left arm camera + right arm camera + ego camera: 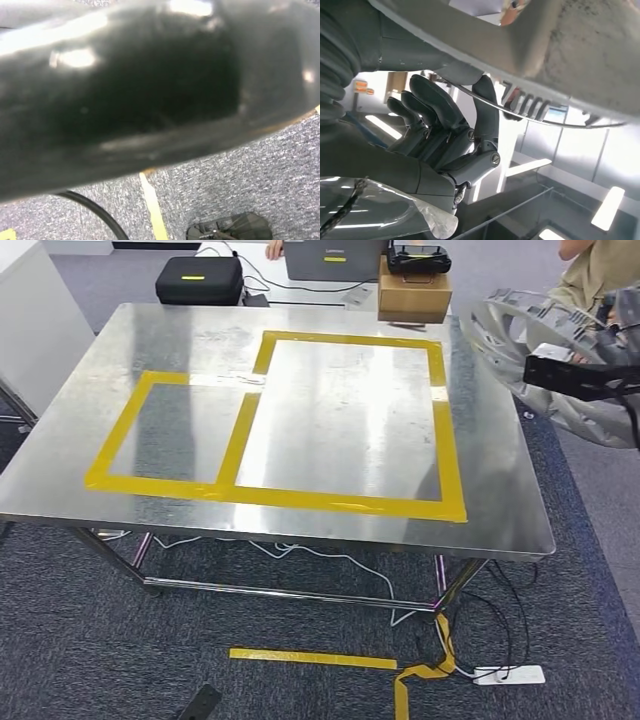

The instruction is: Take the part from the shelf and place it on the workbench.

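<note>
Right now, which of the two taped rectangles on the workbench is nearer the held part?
The larger taped rectangle; it lies toward the grey part in the right hand.

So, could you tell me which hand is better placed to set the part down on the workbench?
The right. The right hand already touches the grey part from beneath, its fingers against the underside, at the workbench's right edge. The left wrist view looks down at carpet, so that arm seems to hang.

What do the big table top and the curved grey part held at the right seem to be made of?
The table top looks like bare sheet metal, probably steel: it mirrors the ceiling lights and shows dull smudges. The part looks like thin pressed metal with a matte grey finish, judging by its stamped slots and sharp edge; painted plastic can't be ruled out.
</note>
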Controlling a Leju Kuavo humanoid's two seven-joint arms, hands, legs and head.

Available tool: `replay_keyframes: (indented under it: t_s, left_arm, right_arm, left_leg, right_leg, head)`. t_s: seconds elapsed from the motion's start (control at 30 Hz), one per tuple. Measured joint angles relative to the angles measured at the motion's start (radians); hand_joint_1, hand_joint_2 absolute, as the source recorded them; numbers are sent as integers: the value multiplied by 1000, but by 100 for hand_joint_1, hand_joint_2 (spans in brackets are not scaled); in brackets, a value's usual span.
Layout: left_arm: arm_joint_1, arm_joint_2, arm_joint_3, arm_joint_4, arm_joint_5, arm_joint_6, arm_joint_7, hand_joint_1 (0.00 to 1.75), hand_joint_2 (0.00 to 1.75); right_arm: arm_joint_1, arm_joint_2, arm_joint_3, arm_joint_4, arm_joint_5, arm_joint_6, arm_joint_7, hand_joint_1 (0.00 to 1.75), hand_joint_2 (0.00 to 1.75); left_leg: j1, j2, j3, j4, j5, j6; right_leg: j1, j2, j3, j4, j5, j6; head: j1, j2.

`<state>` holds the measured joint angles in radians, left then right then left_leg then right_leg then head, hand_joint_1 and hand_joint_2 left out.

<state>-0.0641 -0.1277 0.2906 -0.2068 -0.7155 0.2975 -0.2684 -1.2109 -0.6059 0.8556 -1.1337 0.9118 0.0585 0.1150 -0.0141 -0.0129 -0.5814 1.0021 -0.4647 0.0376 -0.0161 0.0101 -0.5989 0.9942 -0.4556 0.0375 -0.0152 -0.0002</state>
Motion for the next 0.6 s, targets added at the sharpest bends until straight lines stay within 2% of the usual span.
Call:
replay_keyframes:
  t_s: [0.27,0.43,0.6]
  left_arm:
    - [-26,16,4,-1,-27,-3,13,0,0]
    - [-30,17,4,-2,-40,-8,19,0,0]
    - [-30,16,4,-2,-58,-11,27,0,0]
  right_arm:
    - [24,221,-21,193,113,-81,47,175,175]
    - [33,296,-29,269,153,-112,38,175,175]
    - [60,349,-48,341,177,-163,12,175,175]
  left_leg:
    - [2,0,-1,0,1,-2]
    - [2,-2,-1,0,1,-2]
    - [1,-2,-1,0,0,-4]
  right_leg:
    - [1,0,-1,1,0,-1]
    - [2,-3,-1,1,0,-2]
    - [1,-2,0,0,-1,-2]
  head:
    - [0,0]
    - [0,0]
    - [0,0]
